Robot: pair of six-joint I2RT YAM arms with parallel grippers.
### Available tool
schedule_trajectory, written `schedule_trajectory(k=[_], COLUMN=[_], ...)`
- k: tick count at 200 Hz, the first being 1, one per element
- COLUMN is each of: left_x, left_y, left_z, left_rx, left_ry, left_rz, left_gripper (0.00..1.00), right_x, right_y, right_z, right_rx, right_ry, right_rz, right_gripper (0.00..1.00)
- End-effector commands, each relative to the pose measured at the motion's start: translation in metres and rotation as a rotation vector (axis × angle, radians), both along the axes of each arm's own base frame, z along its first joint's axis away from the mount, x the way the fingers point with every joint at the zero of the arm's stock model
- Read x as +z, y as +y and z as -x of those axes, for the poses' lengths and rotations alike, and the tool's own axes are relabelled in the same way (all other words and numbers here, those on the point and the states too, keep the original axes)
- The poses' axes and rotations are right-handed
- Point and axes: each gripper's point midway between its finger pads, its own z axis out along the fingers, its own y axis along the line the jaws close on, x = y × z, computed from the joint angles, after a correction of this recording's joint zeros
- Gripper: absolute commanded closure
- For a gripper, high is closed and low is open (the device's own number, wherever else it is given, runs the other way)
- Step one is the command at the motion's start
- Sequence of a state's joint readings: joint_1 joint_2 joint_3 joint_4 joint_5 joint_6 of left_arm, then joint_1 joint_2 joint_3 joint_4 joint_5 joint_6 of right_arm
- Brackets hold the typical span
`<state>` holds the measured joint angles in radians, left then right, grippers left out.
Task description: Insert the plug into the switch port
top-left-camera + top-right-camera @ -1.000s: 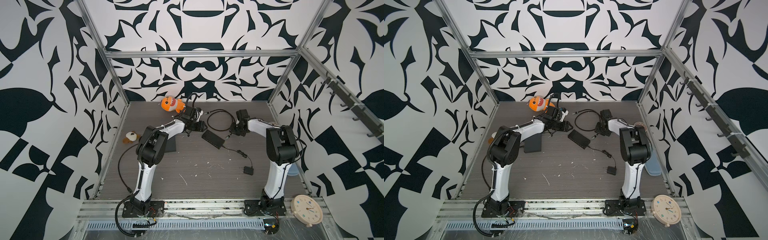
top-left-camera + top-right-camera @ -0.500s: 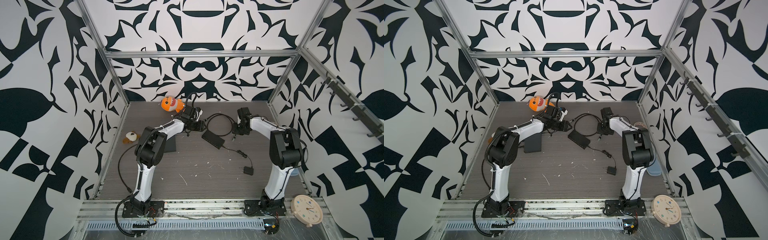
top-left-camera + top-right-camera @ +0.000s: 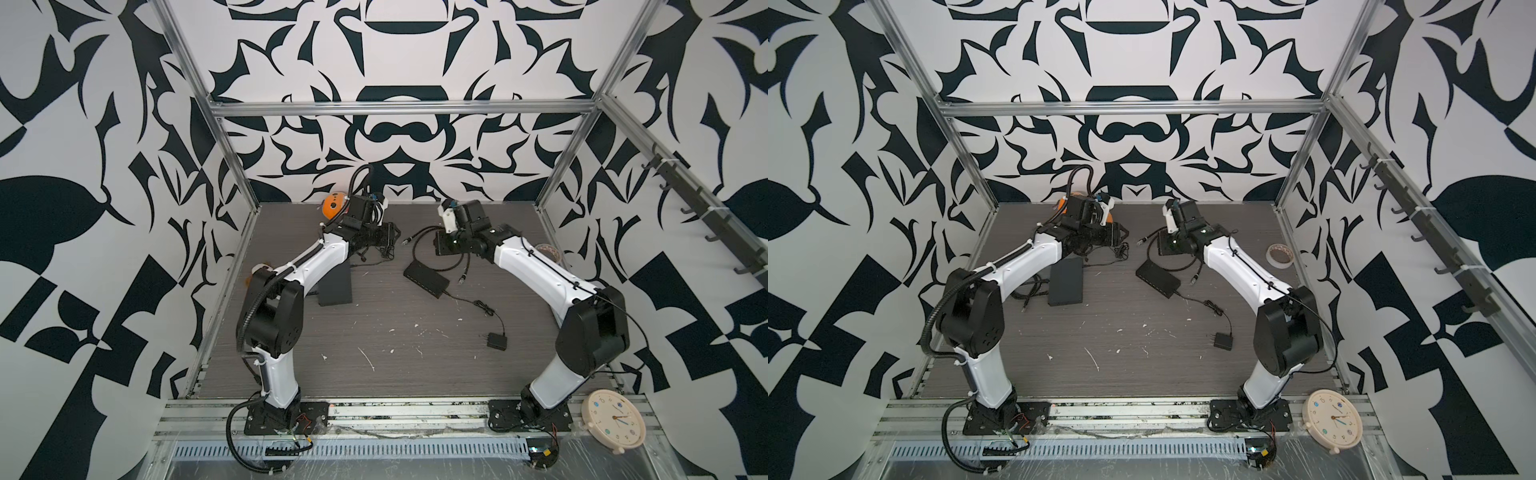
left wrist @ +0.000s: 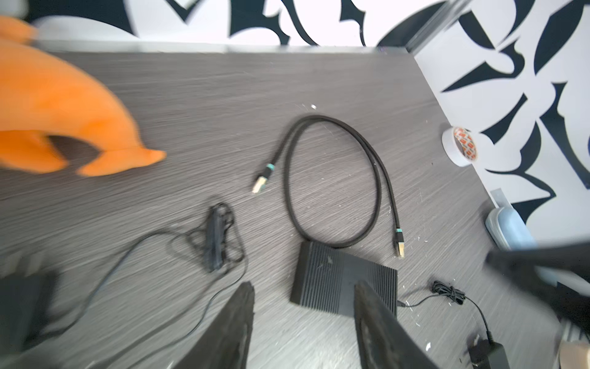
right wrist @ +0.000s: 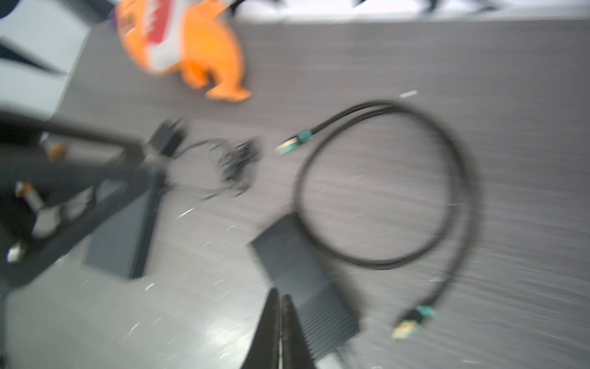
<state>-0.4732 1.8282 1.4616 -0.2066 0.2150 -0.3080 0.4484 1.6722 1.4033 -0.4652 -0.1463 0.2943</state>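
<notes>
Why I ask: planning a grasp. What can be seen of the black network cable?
The network cable is black with a woven-looking sheath, lying slack on the grey table in one loop. Each end carries a teal collar and a gold-coloured plug: one plug nearer the orange toy, the other plug beside the switch. The loop runs along the switch's edge, seemingly touching. Both plugs are free; nothing grips it.
</notes>
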Motion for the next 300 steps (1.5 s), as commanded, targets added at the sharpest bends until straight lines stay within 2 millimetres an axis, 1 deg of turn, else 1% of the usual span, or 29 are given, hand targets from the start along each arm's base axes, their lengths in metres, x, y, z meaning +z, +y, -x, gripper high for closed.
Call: schedule_trajectory(k=[1, 8, 15, 24, 30, 42, 60, 89, 107, 120, 129, 136, 161, 171, 175, 192, 208, 235, 247, 262, 271, 286, 300], left_x=[-0.013, -0.018, -0.021, -0.024, -0.026, -0.027, -0.03, -0.037, -0.04, -0.042, -0.043, -0.043, -0.043, -0.042, -0.042, -0.041, -0.04, -0.034, -0.029, -0.022, -0.018, -0.008, 0.003], left_y=[0.007, 0.007, 0.007, 0.007, 0.007, 0.006, 0.005, 0.003, 0.003, 0.004, 0.004, 0.004, 0.005, 0.005, 0.005, 0.005, 0.004, 0.005, 0.006, 0.009, 0.012, 0.019, 0.03], left_z=[0.01, 0.012, 0.014, 0.015, 0.015, 0.016, 0.015, 0.016, 0.016, 0.017, 0.017, 0.018, 0.018, 0.018, 0.018, 0.017, 0.017, 0.015, 0.013, 0.011, 0.01, 0.006, 0.003], left_rx=[0.019, 0.015, 0.011, 0.011, 0.011, 0.009, 0.004, -0.003, -0.007, -0.01, -0.01, -0.011, -0.014, -0.012, -0.012, -0.011, -0.014, -0.004, 0.006, 0.02, 0.031, 0.059, 0.096], left_ry=[0.039, 0.051, 0.059, 0.065, 0.068, 0.067, 0.075, 0.088, 0.089, 0.092, 0.092, 0.091, 0.086, 0.084, 0.084, 0.085, 0.088, 0.076, 0.065, 0.046, 0.033, 0.009, -0.012], left_rz=[-0.011, -0.013, -0.015, -0.015, -0.013, -0.006, -0.003, -0.004, -0.005, -0.011, -0.015, -0.018, -0.02, -0.02, -0.02, -0.019, -0.017, -0.015, -0.018, -0.024, -0.03, -0.033, -0.034], left_gripper=[0.46, 0.46, 0.46, 0.47, 0.47, 0.47, 0.46, 0.46, 0.47, 0.47, 0.47, 0.47, 0.47, 0.47, 0.47, 0.47, 0.47, 0.47, 0.47, 0.47, 0.47, 0.47, 0.47], right_x=[-0.031, -0.042, -0.051, -0.062, -0.07, -0.086, -0.107, -0.132, -0.144, -0.152, -0.157, -0.16, -0.169, -0.169, -0.169, -0.157, -0.135, -0.075, -0.042, -0.008, 0.01, 0.031, 0.046], right_y=[-0.048, -0.064, -0.079, -0.097, -0.105, -0.115, -0.12, -0.136, -0.139, -0.141, -0.143, -0.145, -0.153, -0.157, -0.16, -0.165, -0.163, -0.157, -0.149, -0.131, -0.113, -0.081, -0.049], right_z=[-0.011, -0.014, -0.017, -0.022, -0.024, -0.029, -0.035, -0.045, -0.051, -0.054, -0.052, -0.05, -0.042, -0.042, -0.042, -0.047, -0.055, -0.066, -0.068, -0.064, -0.058, -0.042, -0.022], right_rx=[-0.176, -0.222, -0.253, -0.304, -0.324, -0.351, -0.366, -0.412, -0.415, -0.414, -0.41, -0.408, -0.4, -0.39, -0.387, -0.362, -0.342, -0.319, -0.298, -0.243, -0.192, -0.09, 0.01], right_ry=[0.065, 0.094, 0.12, 0.138, 0.159, 0.201, 0.246, 0.278, 0.304, 0.321, 0.341, 0.355, 0.394, 0.396, 0.395, 0.368, 0.313, 0.17, 0.085, -0.004, -0.051, -0.11, -0.15], right_rz=[0.073, 0.113, 0.153, 0.206, 0.227, 0.236, 0.256, 0.327, 0.325, 0.336, 0.352, 0.361, 0.36, 0.364, 0.369, 0.397, 0.393, 0.358, 0.341, 0.302, 0.266, 0.212, 0.16], right_gripper=[0.62, 0.55, 0.51, 0.46, 0.45, 0.44, 0.44, 0.43, 0.49, 0.59, 0.7, 0.76, 0.89, 0.95, 1.0, 1.0, 1.0, 1.0, 1.0, 1.0, 1.0, 1.0, 1.0])
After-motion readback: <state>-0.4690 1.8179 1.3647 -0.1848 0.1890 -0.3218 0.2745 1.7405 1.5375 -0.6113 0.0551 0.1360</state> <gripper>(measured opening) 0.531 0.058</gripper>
